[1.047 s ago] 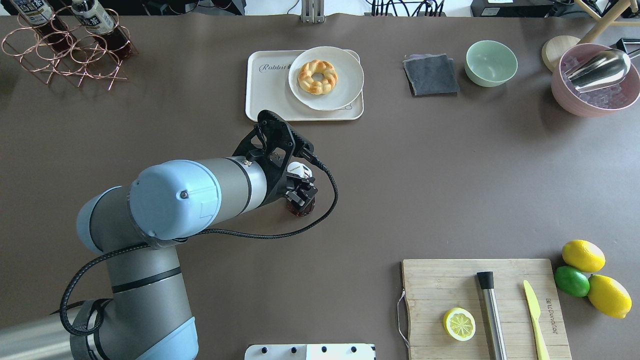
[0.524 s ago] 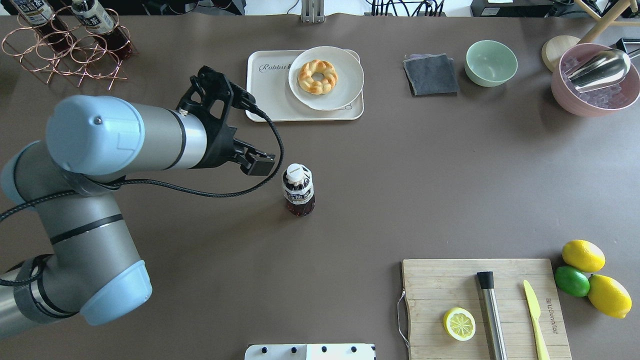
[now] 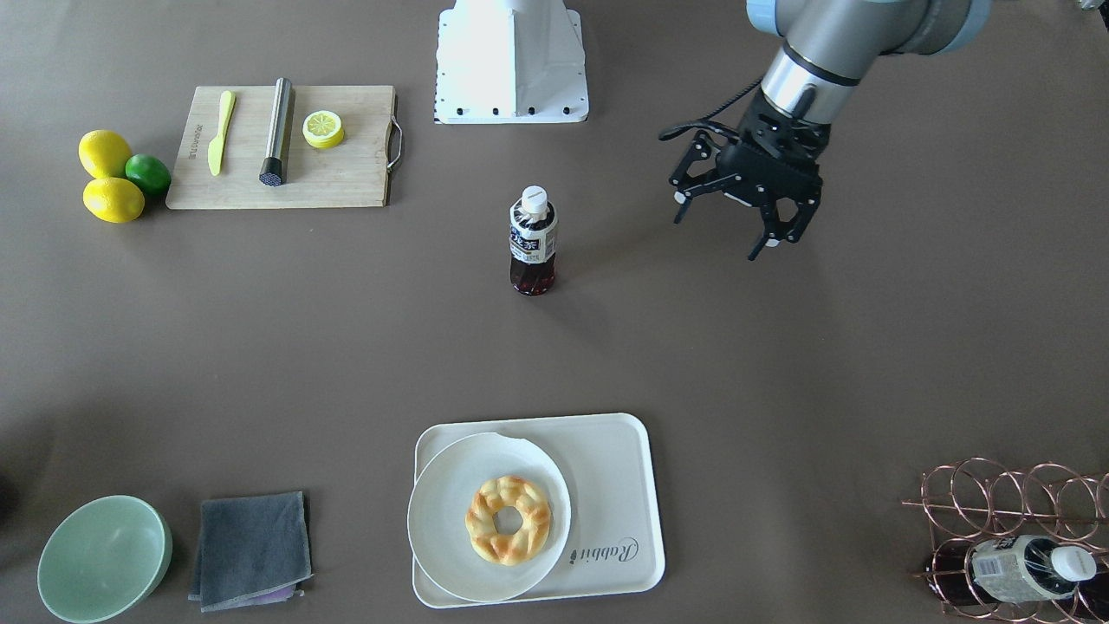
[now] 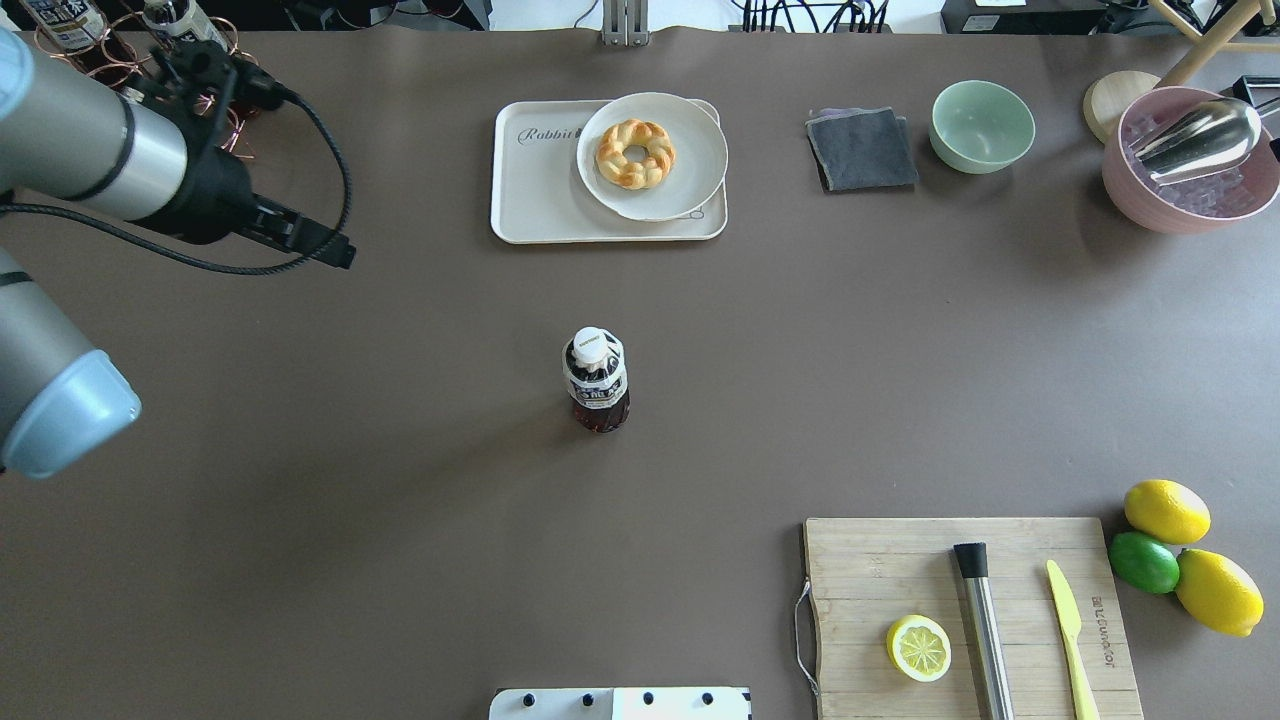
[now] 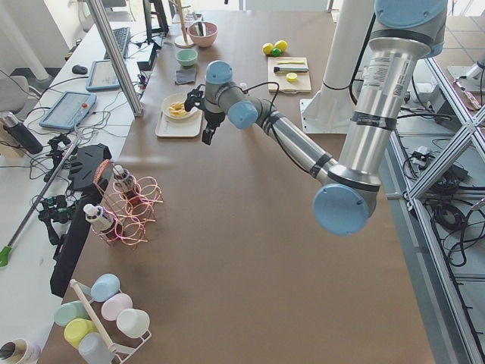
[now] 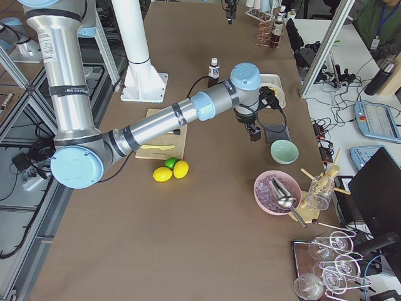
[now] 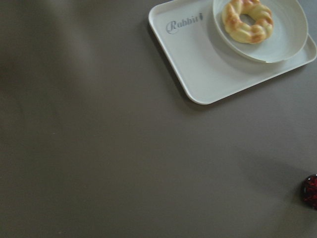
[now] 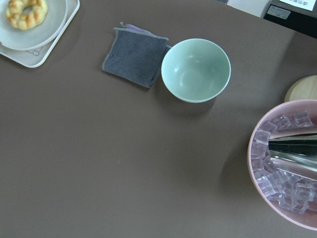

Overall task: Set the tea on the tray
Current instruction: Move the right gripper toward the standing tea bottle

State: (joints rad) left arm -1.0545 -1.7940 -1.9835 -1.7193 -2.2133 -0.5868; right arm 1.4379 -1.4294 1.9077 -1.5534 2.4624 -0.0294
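Note:
The tea bottle (image 4: 596,380) stands upright alone at mid-table, also seen in the front view (image 3: 532,243); its dark base shows at the left wrist view's edge (image 7: 310,191). The cream tray (image 4: 540,195) lies at the far side, its "Rabbit" end bare (image 3: 619,485) (image 7: 198,64). My left gripper (image 3: 728,232) is open and empty, up off the table, well to the bottle's left (image 4: 335,250). My right gripper (image 6: 254,133) shows only in the right side view, above the cloth and bowl; it is open and empty.
A round plate with a doughnut (image 4: 650,155) covers the tray's right part. Copper rack (image 4: 130,110) with two alike bottles at far left. Grey cloth (image 4: 862,148), green bowl (image 4: 982,125), pink ice bowl (image 4: 1190,165) far right. Cutting board (image 4: 970,610) and citrus near right.
My left gripper was closed around the bottle, then let go and swung away left and toward the far side. The bottle stays upright where it was.

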